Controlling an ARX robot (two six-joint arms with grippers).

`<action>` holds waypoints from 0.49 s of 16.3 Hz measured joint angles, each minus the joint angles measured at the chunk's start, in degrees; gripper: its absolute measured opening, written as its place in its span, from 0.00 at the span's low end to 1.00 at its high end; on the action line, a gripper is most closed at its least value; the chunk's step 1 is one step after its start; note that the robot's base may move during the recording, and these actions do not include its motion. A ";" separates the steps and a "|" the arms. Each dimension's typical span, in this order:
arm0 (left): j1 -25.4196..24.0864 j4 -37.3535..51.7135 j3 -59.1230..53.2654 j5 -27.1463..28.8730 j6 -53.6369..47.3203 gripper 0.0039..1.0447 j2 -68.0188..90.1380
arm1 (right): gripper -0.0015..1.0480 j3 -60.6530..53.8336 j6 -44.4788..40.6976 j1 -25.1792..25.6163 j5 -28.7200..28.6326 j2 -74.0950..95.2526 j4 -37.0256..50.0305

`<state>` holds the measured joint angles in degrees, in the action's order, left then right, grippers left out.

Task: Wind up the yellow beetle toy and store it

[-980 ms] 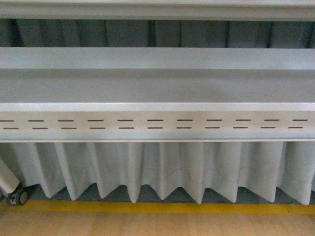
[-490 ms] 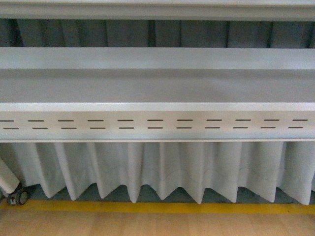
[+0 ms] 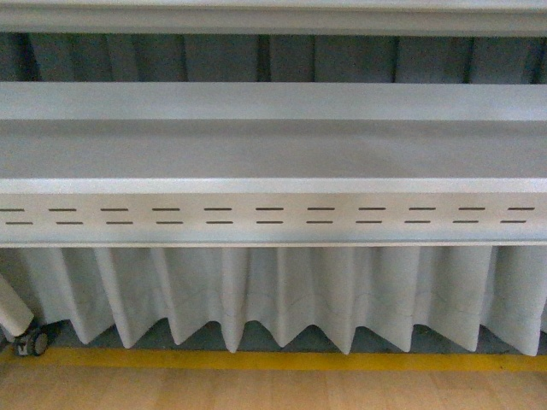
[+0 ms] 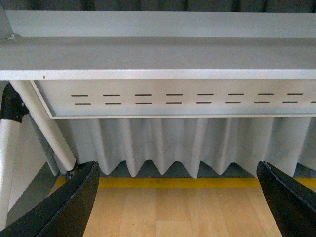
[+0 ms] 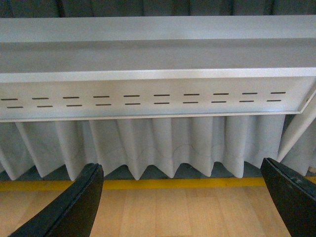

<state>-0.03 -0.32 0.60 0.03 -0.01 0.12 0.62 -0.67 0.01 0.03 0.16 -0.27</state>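
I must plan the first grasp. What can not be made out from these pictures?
- The glossy yellow beetle toy: in no view.
- Space behind the pleated grey curtain: hidden by it, all views.
- Black fingers of the open left gripper and open right gripper: cut off by each wrist picture's edge.
- The white leg with its small black caster: cut off by front view's left edge.

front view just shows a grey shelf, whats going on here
Nothing is being handled. The left gripper and right gripper both hang open and empty, facing a grey shelf with a pleated curtain below it. The yellow beetle toy is not in any view.
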 joint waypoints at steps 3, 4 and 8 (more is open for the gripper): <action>0.00 -0.02 0.00 0.00 0.00 0.94 -0.02 | 0.94 0.00 0.00 0.00 0.00 0.00 0.00; 0.00 -0.02 0.00 0.00 0.00 0.94 -0.02 | 0.94 0.00 0.00 0.00 0.00 0.00 0.00; 0.00 -0.09 0.00 0.00 0.00 0.94 -0.02 | 0.94 0.00 0.00 0.00 0.00 -0.02 -0.11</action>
<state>-0.03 -0.40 0.60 0.03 -0.01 0.10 0.62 -0.67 0.01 0.03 0.14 -0.38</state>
